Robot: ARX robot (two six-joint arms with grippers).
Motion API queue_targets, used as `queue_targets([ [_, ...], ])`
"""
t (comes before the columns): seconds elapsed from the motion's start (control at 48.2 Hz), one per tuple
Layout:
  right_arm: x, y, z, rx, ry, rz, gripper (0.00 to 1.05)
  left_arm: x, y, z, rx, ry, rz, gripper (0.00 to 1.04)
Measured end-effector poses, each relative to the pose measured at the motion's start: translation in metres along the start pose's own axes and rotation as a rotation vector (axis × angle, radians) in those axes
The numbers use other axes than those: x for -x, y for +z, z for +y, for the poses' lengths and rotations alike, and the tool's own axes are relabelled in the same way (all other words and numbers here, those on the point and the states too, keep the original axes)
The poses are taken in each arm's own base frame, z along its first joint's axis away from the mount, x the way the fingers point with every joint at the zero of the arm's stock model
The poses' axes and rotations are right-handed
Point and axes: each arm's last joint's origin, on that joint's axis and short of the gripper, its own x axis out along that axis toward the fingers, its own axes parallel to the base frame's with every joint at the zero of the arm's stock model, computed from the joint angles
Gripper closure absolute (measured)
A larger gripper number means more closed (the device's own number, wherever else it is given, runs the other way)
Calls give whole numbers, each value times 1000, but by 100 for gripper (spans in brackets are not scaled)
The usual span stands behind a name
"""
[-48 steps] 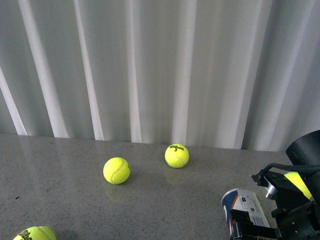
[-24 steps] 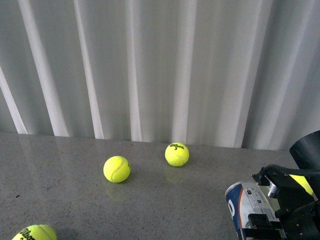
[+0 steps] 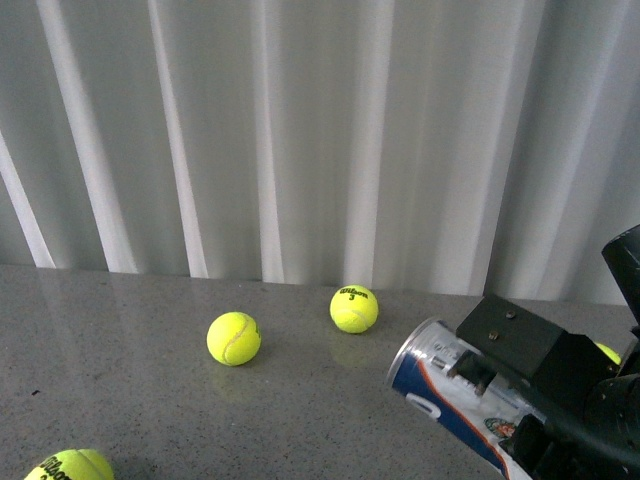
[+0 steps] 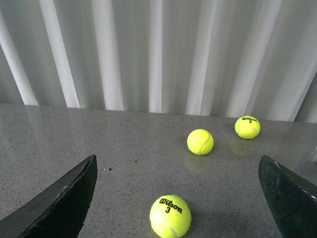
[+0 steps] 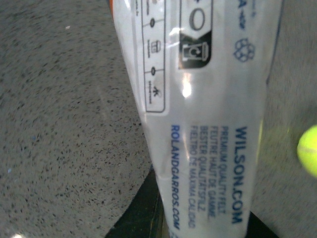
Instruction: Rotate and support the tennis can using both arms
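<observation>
Tennis can point(image 3: 450, 385): tilted, clear end pointed leftward.
Right hand point(image 3: 515, 395): clenched on it.
Left hand point(image 4: 177, 168): released — fingers spread wide.

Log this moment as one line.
right gripper: shut on tennis can, tilted | left gripper: open, empty | tennis balls loose on table

Left pincer point(image 4: 177, 161): we see two matte black fingers point(image 4: 64, 201); each is wedge-shaped, broad at the base and narrowing to a blunt tip; their faces are plain
Right pincer point(image 3: 500, 400): we see a boxy black block point(image 3: 512, 335) with flat faces and sharp corners; its top carries two small pale dots, screws or marks we cannot tell
Right arm housing point(image 3: 625, 262): black and rounded; cut off by the frame edge
</observation>
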Motion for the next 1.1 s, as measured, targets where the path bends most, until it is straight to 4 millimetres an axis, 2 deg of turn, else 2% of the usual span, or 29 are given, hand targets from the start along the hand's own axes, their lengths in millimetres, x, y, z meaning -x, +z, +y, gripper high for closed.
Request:
queue_targets([
  [0.125, 2, 0, 7, 263, 9, -25, 93, 0, 0, 0, 0, 0, 0, 7],
  [0.374, -6, 4, 21, 559, 98, -54, 97, 0, 0, 0, 0, 0, 0, 7],
  [0.581, -23, 13, 31, 622, 166, -98, 99, 0, 0, 0, 0, 0, 0, 7],
  [0.768, -41, 5, 42, 636, 209, -65, 99, 0, 0, 0, 0, 0, 0, 7],
  [1.017, -47, 5, 45, 653, 192, -84, 99, 0, 0, 0, 0, 0, 0, 7],
  [1.038, -47, 5, 45, 656, 193, -84, 98, 0, 0, 0, 0, 0, 0, 7],
  [1.1, -48, 4, 45, 656, 192, -81, 86, 0, 0, 0, 0, 0, 0, 7],
])
